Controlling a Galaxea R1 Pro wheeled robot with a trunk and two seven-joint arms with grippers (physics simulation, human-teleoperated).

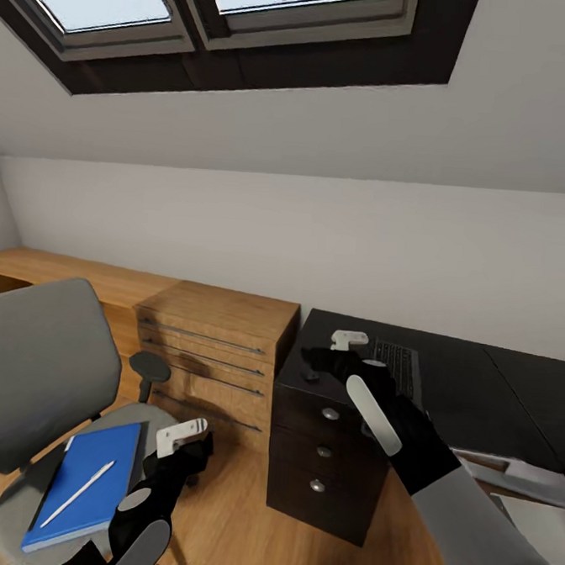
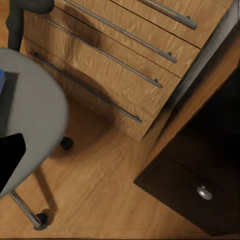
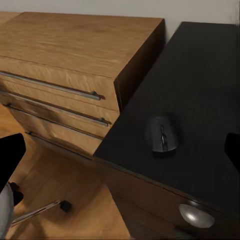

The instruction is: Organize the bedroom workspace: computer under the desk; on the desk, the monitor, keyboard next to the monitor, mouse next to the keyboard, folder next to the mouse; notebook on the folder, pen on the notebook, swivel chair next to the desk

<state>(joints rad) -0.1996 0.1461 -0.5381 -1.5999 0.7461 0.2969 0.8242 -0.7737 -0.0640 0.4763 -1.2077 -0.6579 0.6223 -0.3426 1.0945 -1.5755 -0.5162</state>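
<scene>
Reaching for the folder on the chair

The left gripper, fingers spread, is hanging just beside the blue folder lying on the swivel chair seat; it looks thin, light and stiff, so pinching its near edge seems best. The right gripper is spread too.

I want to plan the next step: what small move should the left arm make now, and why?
Probably lower the left gripper toward the blue folder. The folder lies on the chair seat with the pen on it, not yet on the desk, and the gripper hangs beside it holding nothing.
</scene>
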